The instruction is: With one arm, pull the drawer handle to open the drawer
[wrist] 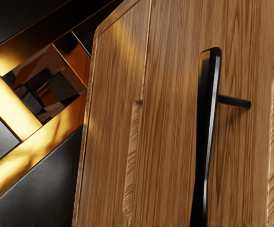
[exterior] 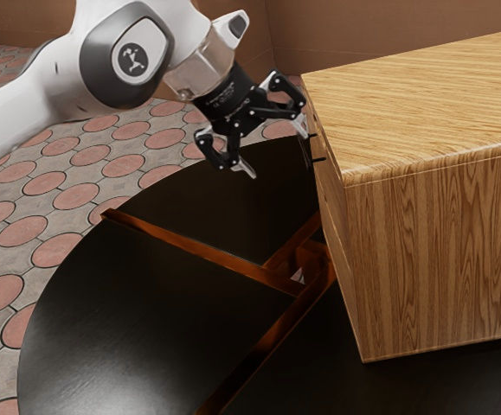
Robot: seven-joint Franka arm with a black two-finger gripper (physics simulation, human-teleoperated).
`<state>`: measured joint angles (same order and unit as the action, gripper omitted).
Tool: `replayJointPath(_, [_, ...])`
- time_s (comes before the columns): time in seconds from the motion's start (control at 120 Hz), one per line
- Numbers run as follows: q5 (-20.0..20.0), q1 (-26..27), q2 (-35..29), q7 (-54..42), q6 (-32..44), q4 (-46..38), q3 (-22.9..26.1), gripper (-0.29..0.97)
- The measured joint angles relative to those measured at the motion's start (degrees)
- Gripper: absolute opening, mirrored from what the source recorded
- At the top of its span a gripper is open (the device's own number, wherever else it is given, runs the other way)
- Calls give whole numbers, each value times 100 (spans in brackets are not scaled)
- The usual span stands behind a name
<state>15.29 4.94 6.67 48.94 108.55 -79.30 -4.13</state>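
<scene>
A wooden cabinet (exterior: 423,190) stands on a dark round table (exterior: 146,328) at the exterior view's right. Its drawer front (wrist: 170,118) faces my hand and sits flush with the cabinet body. A slim black bar handle (wrist: 207,142) is mounted on that front by a short post, and it appears as a thin dark strip (exterior: 305,149) at the cabinet's near face. My black gripper (exterior: 276,149) hangs open just in front of the handle, one fingertip close beside it and the other farther out over the table. Nothing is between the fingers.
The table has glossy orange-brown inlaid strips (exterior: 259,277) crossing its top. Beyond it lies a floor of reddish round tiles (exterior: 51,199). The white arm (exterior: 77,69) comes in from the exterior view's upper left.
</scene>
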Motion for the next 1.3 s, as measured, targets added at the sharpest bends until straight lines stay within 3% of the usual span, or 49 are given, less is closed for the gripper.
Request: replayJointPath(1.3, [79, -6, -34, 94, 194, -509, -72, 68])
